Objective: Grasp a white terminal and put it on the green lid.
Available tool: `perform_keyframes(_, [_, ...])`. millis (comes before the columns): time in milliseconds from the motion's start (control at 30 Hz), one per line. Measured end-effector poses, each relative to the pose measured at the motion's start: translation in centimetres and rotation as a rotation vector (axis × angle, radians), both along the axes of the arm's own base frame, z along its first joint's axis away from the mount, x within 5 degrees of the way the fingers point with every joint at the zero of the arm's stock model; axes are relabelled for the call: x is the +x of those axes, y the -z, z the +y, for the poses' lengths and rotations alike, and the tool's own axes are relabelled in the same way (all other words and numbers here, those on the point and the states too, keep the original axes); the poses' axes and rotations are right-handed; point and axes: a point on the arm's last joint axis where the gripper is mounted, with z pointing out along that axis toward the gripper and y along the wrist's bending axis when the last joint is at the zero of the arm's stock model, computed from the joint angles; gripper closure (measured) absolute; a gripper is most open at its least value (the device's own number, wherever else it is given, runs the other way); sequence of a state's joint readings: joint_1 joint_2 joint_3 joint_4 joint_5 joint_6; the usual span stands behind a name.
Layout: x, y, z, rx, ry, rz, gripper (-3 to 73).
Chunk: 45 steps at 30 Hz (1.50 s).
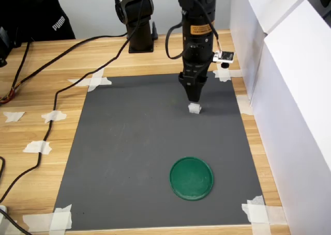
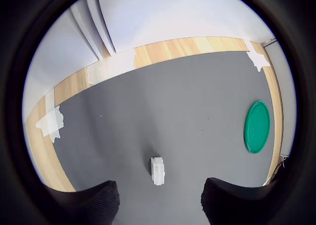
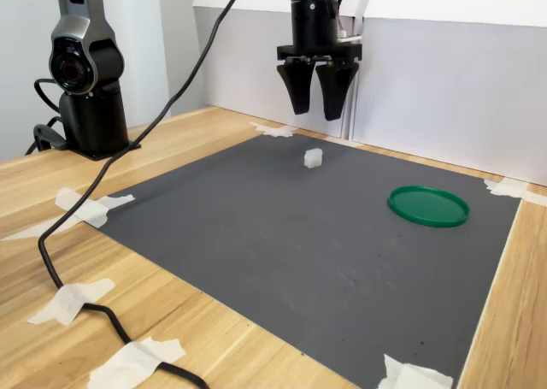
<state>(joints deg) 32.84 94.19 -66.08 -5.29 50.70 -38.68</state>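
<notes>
The arm points its tool (image 3: 314, 107) straight down, fingers parted, empty.

A light wooden table (image 1: 129, 54) holds a dark grey mat (image 3: 282, 235) stuck down with white tape pieces (image 1: 93, 81). White boards (image 3: 444, 90) stand behind.

One white terminal (image 1: 194, 108); one green lid (image 1: 191, 178); one grey mat (image 1: 129, 157).
</notes>
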Motion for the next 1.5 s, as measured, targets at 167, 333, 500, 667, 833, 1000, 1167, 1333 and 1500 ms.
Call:
perform_keyframes(167, [0.5,1.6,0.4,-0.019,-0.001,0.031,-0.4])
perform_keyframes(333, [0.9,3.0,0.6,-0.039,-0.002,0.062,-0.4])
perform_keyframes(500, [1.4,3.9,0.7,-0.058,-0.011,0.055,-0.4])
perform_keyframes(667, [1.7,4.3,0.8,-0.063,-0.011,0.040,-0.4])
perform_keyframes(833, [1.7,4.6,0.9,-0.058,-0.005,0.054,-0.4])
perform_keyframes(1000, [1.8,5.4,1.1,-0.063,0.000,0.079,-0.4])
perform_keyframes(1167, [1.8,5.6,1.1,-0.062,0.008,0.083,0.3])
perform_keyframes(1333, [1.8,5.6,1.1,-0.059,0.019,0.084,5.3])
perform_keyframes(1500, [1.8,5.6,1.1,-0.055,0.035,0.085,15.7])
